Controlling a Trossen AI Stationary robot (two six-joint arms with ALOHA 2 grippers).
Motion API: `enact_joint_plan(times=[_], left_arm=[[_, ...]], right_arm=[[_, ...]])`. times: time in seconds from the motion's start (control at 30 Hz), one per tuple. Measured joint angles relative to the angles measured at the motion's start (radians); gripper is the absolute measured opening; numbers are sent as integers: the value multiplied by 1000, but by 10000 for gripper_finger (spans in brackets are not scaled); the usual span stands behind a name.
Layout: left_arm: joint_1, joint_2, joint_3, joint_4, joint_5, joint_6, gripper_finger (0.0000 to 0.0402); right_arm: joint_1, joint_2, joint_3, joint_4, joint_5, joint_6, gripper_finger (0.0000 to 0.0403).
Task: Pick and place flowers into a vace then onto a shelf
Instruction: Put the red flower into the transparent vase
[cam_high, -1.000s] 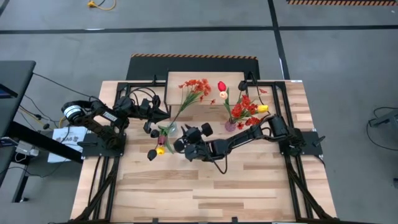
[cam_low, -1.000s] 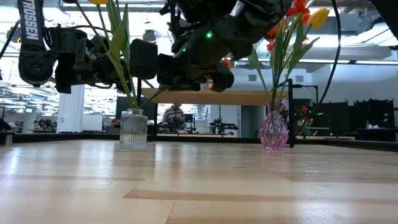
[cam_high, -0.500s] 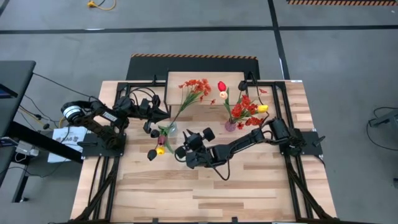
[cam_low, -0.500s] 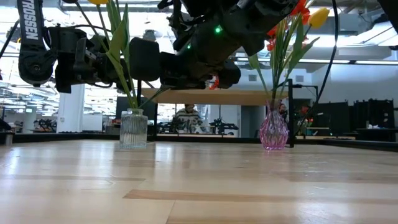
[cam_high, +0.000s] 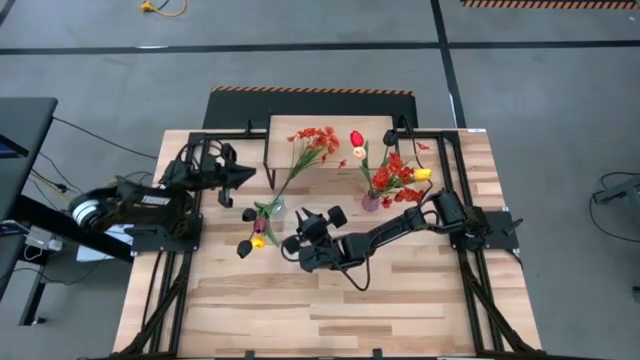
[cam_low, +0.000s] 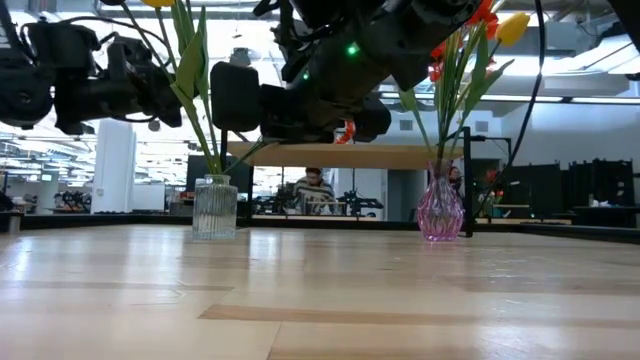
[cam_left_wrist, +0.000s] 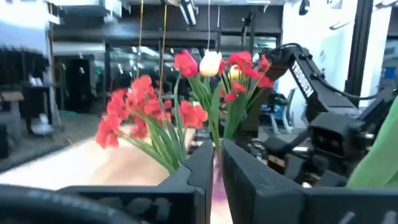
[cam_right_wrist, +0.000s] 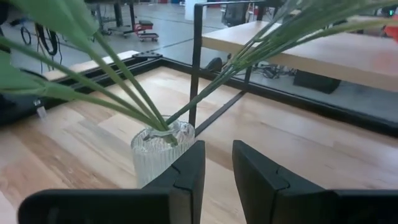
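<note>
Flowers split btw ribbed clear vase and pink vase, both on table just in front of shelf. Right gripper near clear vase, fingers slightly apart, holding nothing. Left gripper pressed together, empty, raised near table's left edge.

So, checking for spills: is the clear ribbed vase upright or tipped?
Upright: the clear vase stands flat on the table, stems rising from its mouth.

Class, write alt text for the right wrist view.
A clear ribbed vase holding green stems stands on the table just ahead of the right gripper, whose jaws stand slightly apart and empty. Behind it is the shelf on black legs.
</note>
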Motion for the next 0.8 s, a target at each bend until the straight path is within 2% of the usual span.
enact_joint_plan(times=[0.13, 0.33, 0.8], left_arm=[[-4, -69, 0, -93, 3, -38, 18], [-5, -133, -1, -197, -22, -34, 18], [-5, -274, -2, -212, -50, -109, 18]], right_arm=[[-14, 0, 0, 1, -5, 71, 76], [-5, -15, -2, -12, -5, 59, 77], [55, -103, -1, -82, 30, 1, 77]])
